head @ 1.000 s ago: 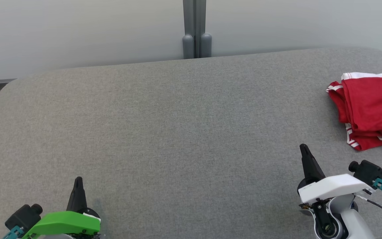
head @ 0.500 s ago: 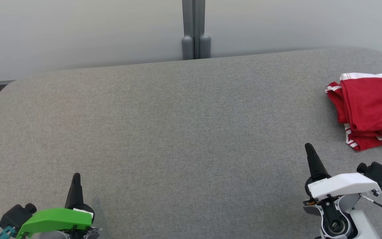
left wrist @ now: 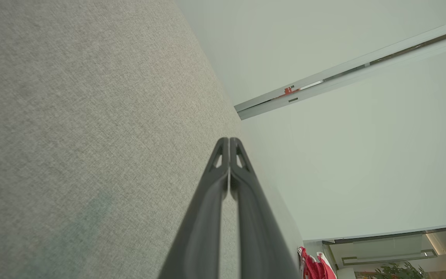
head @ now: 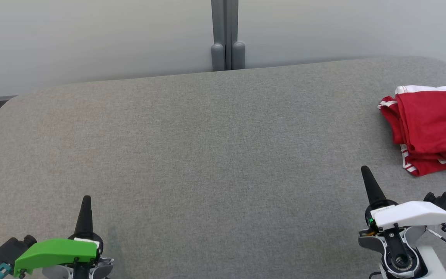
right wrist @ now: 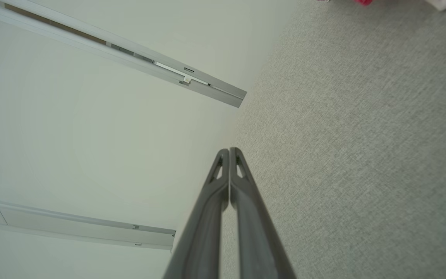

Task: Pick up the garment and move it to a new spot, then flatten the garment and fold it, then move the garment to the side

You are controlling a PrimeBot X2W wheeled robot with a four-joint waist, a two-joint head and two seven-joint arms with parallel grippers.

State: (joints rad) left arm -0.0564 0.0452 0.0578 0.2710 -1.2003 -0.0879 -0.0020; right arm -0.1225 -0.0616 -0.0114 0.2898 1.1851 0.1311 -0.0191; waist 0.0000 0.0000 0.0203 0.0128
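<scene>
Your left gripper (head: 86, 199), under its green plastic housing, has its two long dark fingers (left wrist: 207, 201) pressed together to a single point, with nothing between them. In the left wrist view the tips meet and only a thin seam runs down the middle. Your right gripper (head: 364, 169), under its white plastic housing, is the same: the jaws are fully closed and hold nothing, and the tips touch in the right wrist view.

Both grippers sit over the grey woven-fabric table top (head: 207, 147), pointing away from you towards its far edge. They are well apart from each other, with bare cloth ahead of each.

The red fabric garment (head: 436, 128), with white striped trim along its edges, lies ahead of the right gripper and off to its right. It is near the gripper but clearly apart from it, close to the table's right-hand edge, and neither gripper touches it. It lies as a loosely folded bundle with several layers showing along the side nearest the gripper (its right part runs out of the head view, so you cannot see its full outline). From the left gripper it is far across the table to the right.

Beyond the table, ahead of both grippers, stand pale wall panels (head: 91, 38), joined by a grey upright post (head: 225, 35).
</scene>
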